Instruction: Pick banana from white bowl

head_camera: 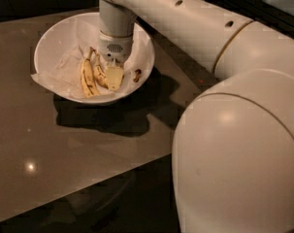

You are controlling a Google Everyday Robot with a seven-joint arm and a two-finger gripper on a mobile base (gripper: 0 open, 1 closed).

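Observation:
The white bowl (49,42), lined with crumpled white paper, stands on the brown table at the upper left. My gripper (113,79) reaches straight down into it from the white arm and sits low over the fruit. The curved yellow banana (100,74) lies under the gripper, mostly hidden. A dark tip (137,74) that seems to be its end shows to the right of the gripper. A straighter banana with dark streaks (87,77) lies just left of it.
The brown table (64,144) reflects light, and its front edge runs diagonally across the lower part of the view. My white arm (185,18) and bulky body shell (238,154) fill the right side. The floor beyond the table's edge is dark.

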